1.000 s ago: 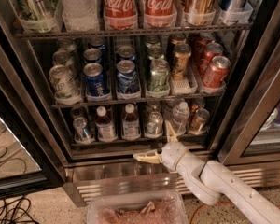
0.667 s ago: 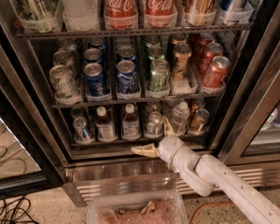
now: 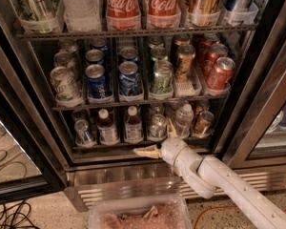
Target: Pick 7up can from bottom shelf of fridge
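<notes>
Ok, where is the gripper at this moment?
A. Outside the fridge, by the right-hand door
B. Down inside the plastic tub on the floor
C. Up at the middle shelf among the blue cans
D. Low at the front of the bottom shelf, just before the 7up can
D: the gripper sits at the front edge of the bottom shelf, just below the 7up can, which stands on that shelf.

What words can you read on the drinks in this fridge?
"Coca-Cola": on the left red bottle, top row.
"Coca-Cola", partly hidden: on the right red bottle beside it.
Everything else: too blurred to read, including the label on the 7up can on the bottom shelf.
The tool, just in front of the bottom shelf, has no writing that shows.
</notes>
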Robot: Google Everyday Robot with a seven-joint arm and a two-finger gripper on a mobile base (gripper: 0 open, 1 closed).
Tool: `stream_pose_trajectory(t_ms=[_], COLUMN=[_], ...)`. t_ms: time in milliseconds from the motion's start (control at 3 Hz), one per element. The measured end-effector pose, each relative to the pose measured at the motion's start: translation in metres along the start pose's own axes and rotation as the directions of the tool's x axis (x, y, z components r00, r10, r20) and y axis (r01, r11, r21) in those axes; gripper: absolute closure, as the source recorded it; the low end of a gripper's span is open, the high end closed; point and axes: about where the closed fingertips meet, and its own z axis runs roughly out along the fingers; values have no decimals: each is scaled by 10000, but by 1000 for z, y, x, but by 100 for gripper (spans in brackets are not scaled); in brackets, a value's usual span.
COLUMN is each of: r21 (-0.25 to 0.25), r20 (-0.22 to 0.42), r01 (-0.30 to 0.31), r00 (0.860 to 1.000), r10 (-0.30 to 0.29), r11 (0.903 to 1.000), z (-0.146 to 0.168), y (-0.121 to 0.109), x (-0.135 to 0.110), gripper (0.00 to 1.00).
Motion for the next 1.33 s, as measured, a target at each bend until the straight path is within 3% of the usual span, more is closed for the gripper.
stream_pose_trajectory(t_ms=[333, 1333], r21=[0, -1], r20=[0, 1], r01=[0, 0], r00=[10000, 10000], r10=[0, 0], r11=[10000, 10000], z=[0, 0], y=[0, 0], x=[0, 0], gripper=[19, 89])
